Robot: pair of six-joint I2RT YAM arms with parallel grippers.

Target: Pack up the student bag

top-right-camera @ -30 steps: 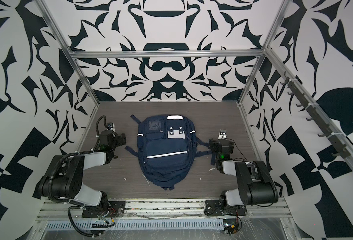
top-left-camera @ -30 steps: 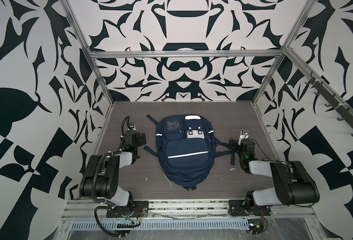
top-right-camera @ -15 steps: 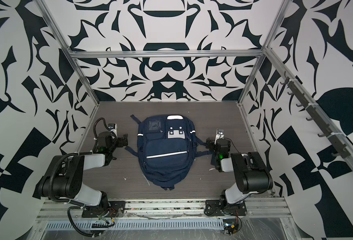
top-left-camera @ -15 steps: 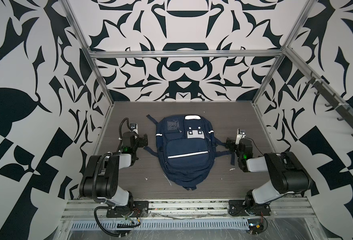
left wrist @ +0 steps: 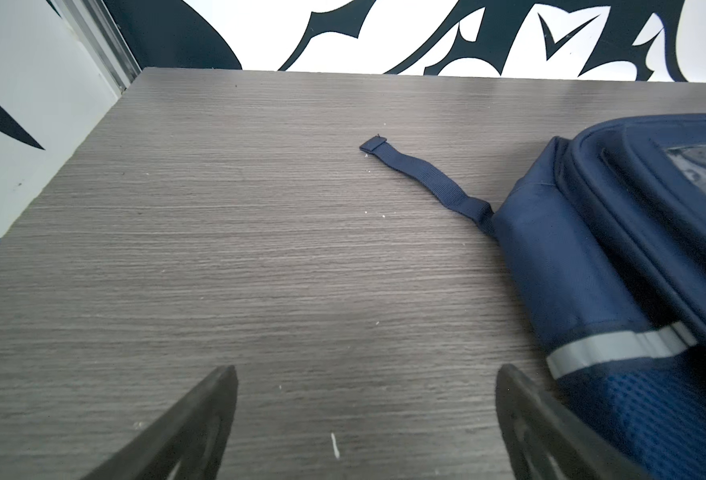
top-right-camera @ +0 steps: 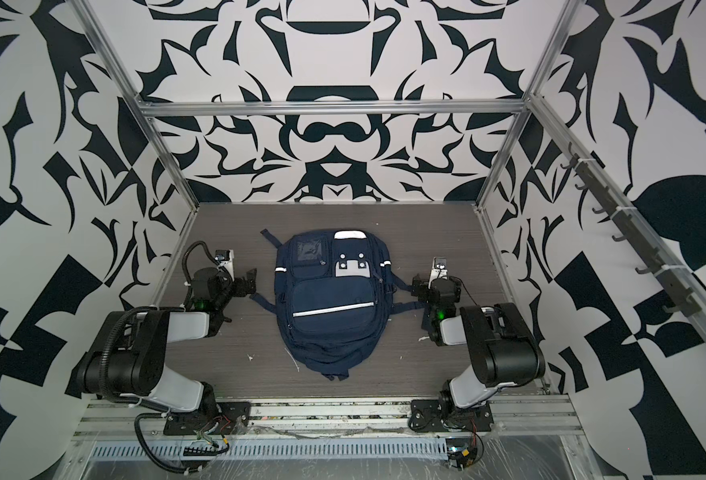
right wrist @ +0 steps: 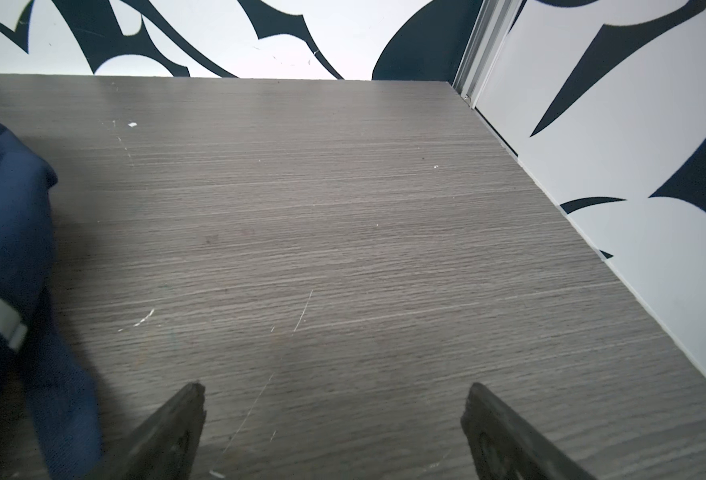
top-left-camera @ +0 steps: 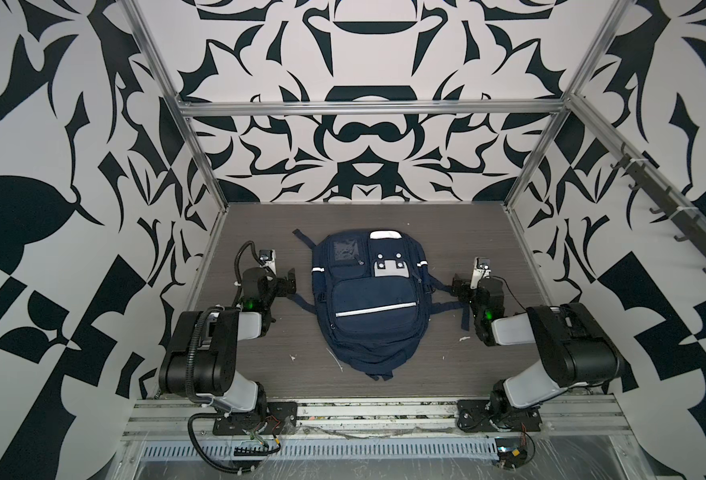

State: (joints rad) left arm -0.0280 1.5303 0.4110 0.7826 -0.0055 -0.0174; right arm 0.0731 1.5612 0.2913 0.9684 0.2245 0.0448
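Grey wood-grain worktop (top-left-camera: 446, 232) carries the student bag (top-left-camera: 370, 307), lying flat between the left gripper (top-left-camera: 286, 284) and the right gripper (top-left-camera: 457, 286), both spread wide.

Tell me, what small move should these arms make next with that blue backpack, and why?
Probably bring the left gripper inward against the student bag to steady it. The bag lies flat and looks closed on the table. Both grippers stand open and empty beside it, the right gripper on the opposite side, so opening it likely comes first.
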